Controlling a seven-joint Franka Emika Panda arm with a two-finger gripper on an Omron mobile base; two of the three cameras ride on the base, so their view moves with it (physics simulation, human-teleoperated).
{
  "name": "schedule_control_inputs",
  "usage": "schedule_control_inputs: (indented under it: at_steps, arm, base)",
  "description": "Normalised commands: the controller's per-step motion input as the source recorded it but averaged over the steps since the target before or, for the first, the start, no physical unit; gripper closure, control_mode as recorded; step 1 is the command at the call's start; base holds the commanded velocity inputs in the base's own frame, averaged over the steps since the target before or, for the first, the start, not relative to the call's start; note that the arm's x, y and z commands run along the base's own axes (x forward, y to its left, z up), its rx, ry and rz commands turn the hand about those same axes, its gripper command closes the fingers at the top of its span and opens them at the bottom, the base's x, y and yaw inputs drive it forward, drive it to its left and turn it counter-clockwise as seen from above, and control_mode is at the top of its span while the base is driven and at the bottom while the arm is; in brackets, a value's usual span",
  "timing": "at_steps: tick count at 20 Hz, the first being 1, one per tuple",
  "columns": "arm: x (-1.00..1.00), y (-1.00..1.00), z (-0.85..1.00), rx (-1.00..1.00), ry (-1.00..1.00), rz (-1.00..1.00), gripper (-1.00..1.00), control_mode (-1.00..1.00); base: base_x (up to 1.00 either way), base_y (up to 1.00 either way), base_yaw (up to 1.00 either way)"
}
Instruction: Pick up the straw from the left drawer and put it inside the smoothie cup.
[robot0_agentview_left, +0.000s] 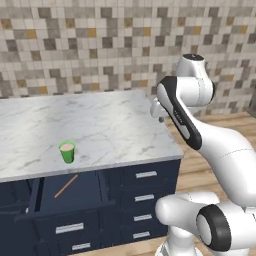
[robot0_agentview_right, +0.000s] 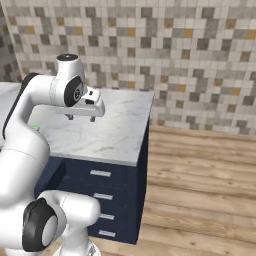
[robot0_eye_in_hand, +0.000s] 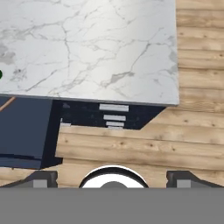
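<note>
Over on the left, the smoothie cup (robot0_agentview_left: 67, 152) stands upright on the marble table (robot0_agentview_left: 110, 125), close to its front edge. Right below it the left drawer (robot0_agentview_left: 70, 192) is pulled out, and the straw (robot0_agentview_left: 66, 186) lies slanted on its floor, untouched. To the right of the drawer runs a column of narrower navy drawers (robot0_agentview_left: 145, 202) with silver handles. Further right, the gripper (robot0_agentview_right: 80, 118) hangs above the table's right end, well apart from cup and straw, its fingers (robot0_eye_in_hand: 41, 179) spread wide with nothing between them. Beyond the table is wooden floor (robot0_agentview_right: 200, 175).
</note>
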Motion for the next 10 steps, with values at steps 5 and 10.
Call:
schedule_control_inputs:
  at_steps: [5,10]
  arm:
    - [0.00,0.00,0.00,0.00,0.00,0.00,-1.00,1.00]
    - [0.00,0.00,0.00,0.00,0.00,0.00,-1.00,1.00]
  base:
    - [-0.22,-0.12,0.00]
    - [0.07,0.00,0.05]
